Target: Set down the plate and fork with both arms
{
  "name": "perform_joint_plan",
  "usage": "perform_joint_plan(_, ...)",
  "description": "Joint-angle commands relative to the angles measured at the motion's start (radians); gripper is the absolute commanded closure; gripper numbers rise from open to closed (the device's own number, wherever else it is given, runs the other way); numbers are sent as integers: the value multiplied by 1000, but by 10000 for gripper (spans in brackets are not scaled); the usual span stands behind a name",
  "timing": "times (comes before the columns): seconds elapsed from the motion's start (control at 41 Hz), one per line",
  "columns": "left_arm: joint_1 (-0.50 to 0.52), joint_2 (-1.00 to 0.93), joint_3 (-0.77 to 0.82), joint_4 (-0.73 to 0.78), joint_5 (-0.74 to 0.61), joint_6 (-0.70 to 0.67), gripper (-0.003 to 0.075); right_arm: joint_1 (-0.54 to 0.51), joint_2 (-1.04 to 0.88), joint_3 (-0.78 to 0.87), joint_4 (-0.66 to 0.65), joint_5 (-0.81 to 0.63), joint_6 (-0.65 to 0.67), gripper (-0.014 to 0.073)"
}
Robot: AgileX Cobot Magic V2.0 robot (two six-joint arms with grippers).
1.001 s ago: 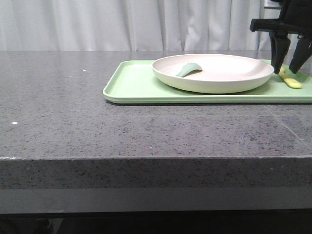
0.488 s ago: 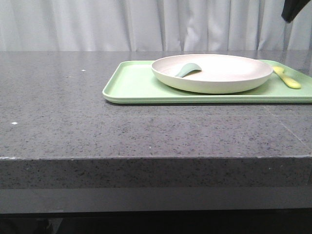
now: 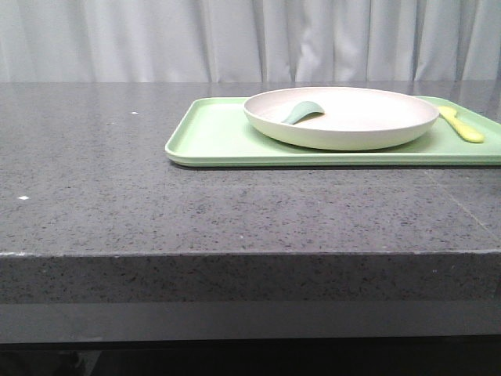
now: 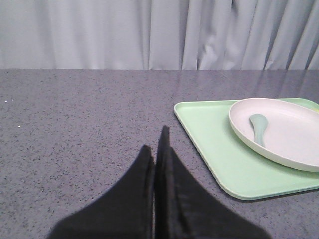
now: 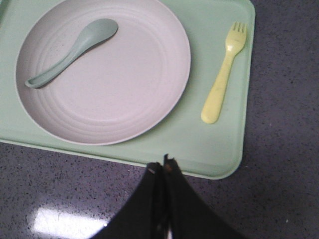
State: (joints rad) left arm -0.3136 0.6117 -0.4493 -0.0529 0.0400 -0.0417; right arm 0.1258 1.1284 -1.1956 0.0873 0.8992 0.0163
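Plate (image 5: pixel 104 69) and fork (image 5: pixel 224 74) sit on the tray (image 5: pixel 209 144), placed; both pincers (image 4: pixel 158 149) (image 5: pixel 164 167) closed, empty, nothing left but parking.

grey speckled table (image 3: pixel 117 204), green tray (image 3: pixel 211 137) on it

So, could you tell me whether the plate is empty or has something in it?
Not empty: the plate holds a grey-green spoon lying inside it; the fork lies beside it on the tray.

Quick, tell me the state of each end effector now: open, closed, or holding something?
Left end effector: closed, holding nothing.
Right end effector: closed, holding nothing; the fork lies on the tray.
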Motion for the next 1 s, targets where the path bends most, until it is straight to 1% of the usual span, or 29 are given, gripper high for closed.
perform_joint_plan(0.0,1,3,-28,-7,-83,-12,738,-1,-165,126,-3,-183,-22,661)
perform_joint_plan(0.195,1,3,-28,-7,-83,-12,738,-1,-457,440,-3,-381,-22,661)
perform_joint_plan(0.293,1,3,-28,-7,-83,-12,738,-1,-597,577,-3,-437,-22,661)
perform_joint_plan(0.44,1,3,-28,-7,-83,-12,738,-1,-790,711,-3,-487,-22,661)
perform_joint_plan(0.537,1,3,-28,-7,-83,-12,738,-1,-877,758,-3,-510,-22,661)
perform_joint_plan(0.635,1,3,-28,-7,-83,-12,738,-1,-921,772,-3,-513,-22,661)
perform_joint_plan(0.977,1,3,-28,-7,-83,-12,738,-1,-931,773,-3,-499,-22,661)
